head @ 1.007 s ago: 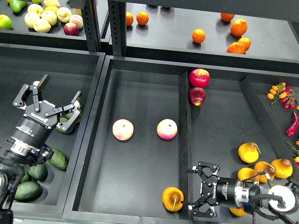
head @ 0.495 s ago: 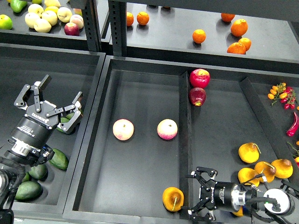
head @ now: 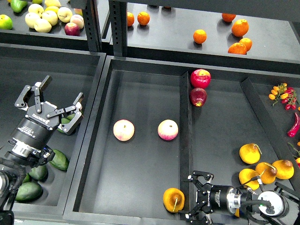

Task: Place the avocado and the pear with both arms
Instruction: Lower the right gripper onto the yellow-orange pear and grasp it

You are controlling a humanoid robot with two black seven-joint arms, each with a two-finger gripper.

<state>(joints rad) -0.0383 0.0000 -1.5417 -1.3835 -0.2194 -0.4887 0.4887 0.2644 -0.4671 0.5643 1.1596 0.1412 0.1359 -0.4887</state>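
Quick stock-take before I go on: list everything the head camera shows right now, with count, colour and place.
pear: one, orange-yellow, centre tray, front
other pears: at least three, right tray
pink-cream apples: two, centre tray
red apples: two, right tray, rear
avocados: several, dark green, left bin
oranges: about eight, rear shelf
pale apples: several, rear left shelf
chillies: red, right edge
left gripper: open, above left bin
right gripper: open, beside pear
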